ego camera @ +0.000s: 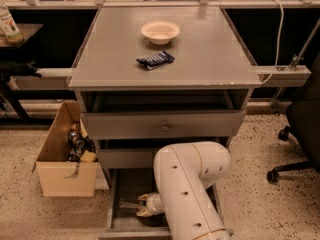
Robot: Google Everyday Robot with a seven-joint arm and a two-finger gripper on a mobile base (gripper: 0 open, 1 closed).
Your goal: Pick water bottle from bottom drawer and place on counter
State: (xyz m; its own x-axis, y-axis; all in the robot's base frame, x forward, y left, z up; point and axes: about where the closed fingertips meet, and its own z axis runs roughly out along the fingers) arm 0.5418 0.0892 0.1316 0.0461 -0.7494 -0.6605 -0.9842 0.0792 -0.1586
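Nearest to us, the robot's white arm (190, 194) bends down in front of the cabinet and reaches into the open bottom drawer (131, 183). Its gripper (144, 206) is low over the drawer's grey floor, pointing left. The water bottle (128, 204) lies on its side on that floor, a pale clear shape with its right end at the gripper's tip. The gripper is partly open, its fingers not together, but we cannot tell whether it is clamped on the bottle. To the left, on the speckled floor beside the cabinet, stands an open cardboard box (67, 179) with a few small items inside. Above the bottom drawer we see two shallower drawers; the upper one (200, 125) has a round knob at its centre. Farther back, the counter (210, 54) carries a dark blue snack packet (155, 60) near its middle and a pale bowl (160, 32) beyond it. At the far left, a green-and-white bottle (9, 25) stands on a dark side table, and a black office chair (302, 124) sits at the right edge.
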